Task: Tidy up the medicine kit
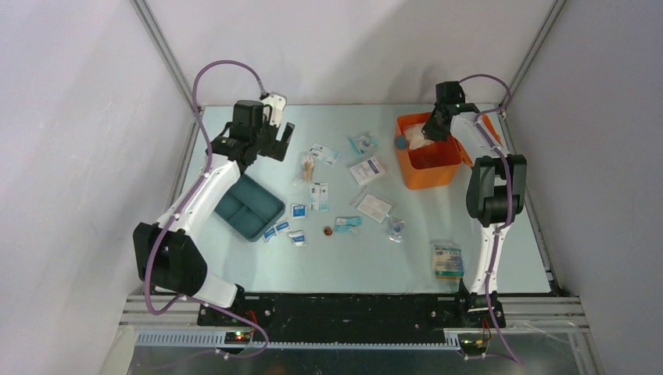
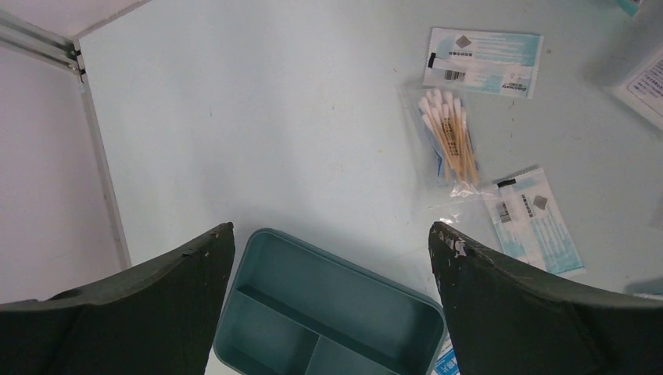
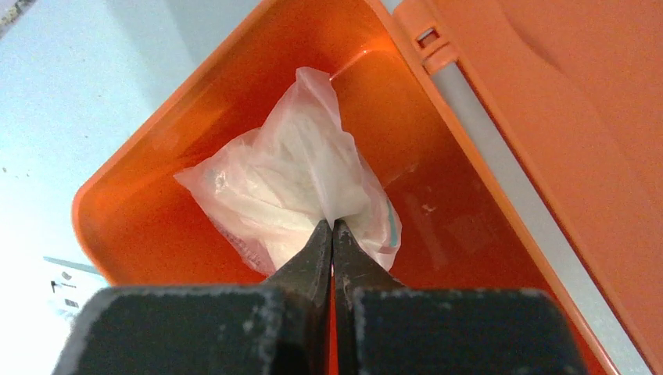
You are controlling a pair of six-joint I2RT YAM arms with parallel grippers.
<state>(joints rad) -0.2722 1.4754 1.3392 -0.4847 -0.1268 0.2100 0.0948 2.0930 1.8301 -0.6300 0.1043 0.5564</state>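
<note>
The medicine kit (image 1: pixel 431 176) stood at the far right of the counter (image 1: pixel 352 266), with its lid (image 3: pixel 563 117) folded open to the right side. Inside the orange box there was only one clear bag (image 3: pixel 289 180) with something white and soft in it. The right gripper (image 3: pixel 332 223) was down in the box with its fingers pressed together, and the film at the edge of the bag seemed to be pinched between the tips. So the step in hand was probably putting this bag into the kit. The next move would call for opening the fingers so the bag drops to the bottom, then lifting straight up to avoid the orange wall.

The left gripper (image 2: pixel 330 228) was spread wide and held nothing. It hovered above the far end of the teal divided tray (image 2: pixel 344 289), which lay apart from the kit on the left side of the counter and had nothing in it. Near the tray lay a packet of cotton swabs (image 2: pixel 449 141) and two printed sachets (image 2: pixel 483 62), and more flat packets (image 1: pixel 374 207) were scattered between tray and kit. These thin things would be hard to pick up from the flat surface.
</note>
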